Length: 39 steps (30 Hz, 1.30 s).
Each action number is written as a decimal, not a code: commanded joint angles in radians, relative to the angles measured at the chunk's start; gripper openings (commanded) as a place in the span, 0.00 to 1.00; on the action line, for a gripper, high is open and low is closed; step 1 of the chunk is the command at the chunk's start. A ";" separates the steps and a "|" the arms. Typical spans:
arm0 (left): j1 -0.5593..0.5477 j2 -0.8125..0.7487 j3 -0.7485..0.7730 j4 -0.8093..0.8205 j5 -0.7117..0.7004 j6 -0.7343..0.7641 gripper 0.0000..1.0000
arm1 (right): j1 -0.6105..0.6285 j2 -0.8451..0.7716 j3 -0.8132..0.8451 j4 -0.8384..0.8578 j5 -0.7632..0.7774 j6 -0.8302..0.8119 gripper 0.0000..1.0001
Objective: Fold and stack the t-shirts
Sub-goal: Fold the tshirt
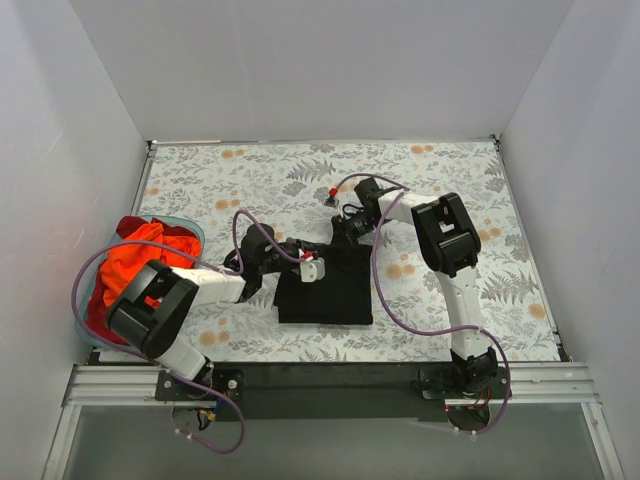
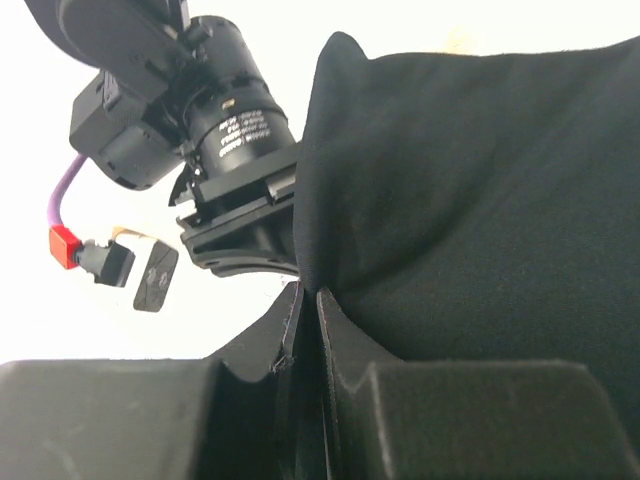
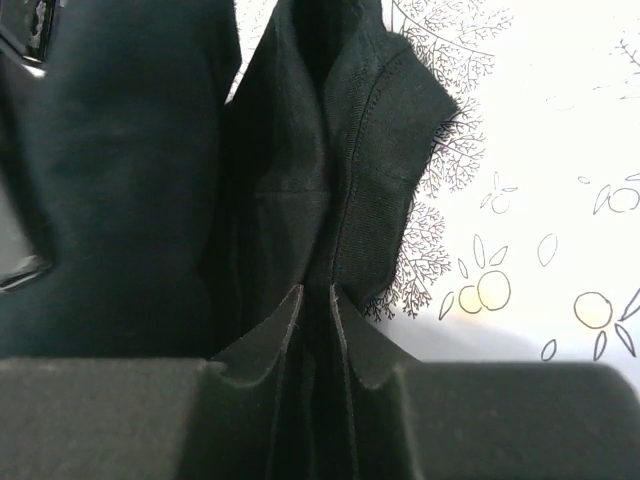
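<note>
Room: white walls (image 1: 330, 70) on three sides, floral-patterned surface (image 1: 450, 170) | far left: orange-red t-shirts (image 1: 135, 265) heaped in teal basket (image 1: 192, 226) | left pincer (image 2: 305, 300) pinched tight on black t-shirt (image 1: 330, 295), middle of far edge | shirt mid-surface, folded near-square, long axis unclear | right pincer (image 3: 315, 295) clamped on its far-right fold | motor label (image 2: 235, 125) unreadable

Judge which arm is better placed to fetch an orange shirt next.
Probably left: the basket of orange shirts sits beside that arm, far from the right one. Left claw and right claw pinch the black shirt.
</note>
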 commanded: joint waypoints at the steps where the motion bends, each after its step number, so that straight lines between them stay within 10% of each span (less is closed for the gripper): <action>1: 0.016 0.044 0.032 0.117 -0.037 0.023 0.00 | 0.013 -0.022 -0.034 -0.027 0.042 -0.046 0.22; 22: 0.024 0.078 -0.142 0.435 0.015 0.118 0.00 | 0.002 -0.171 0.130 -0.089 0.290 -0.043 0.42; 29: 0.027 0.168 -0.104 0.510 -0.025 0.110 0.00 | -0.082 -0.196 0.208 -0.089 0.318 0.003 0.87; 39: 0.093 0.174 0.102 0.362 -0.106 -0.095 0.37 | -0.279 -0.282 0.216 -0.113 0.329 0.010 0.94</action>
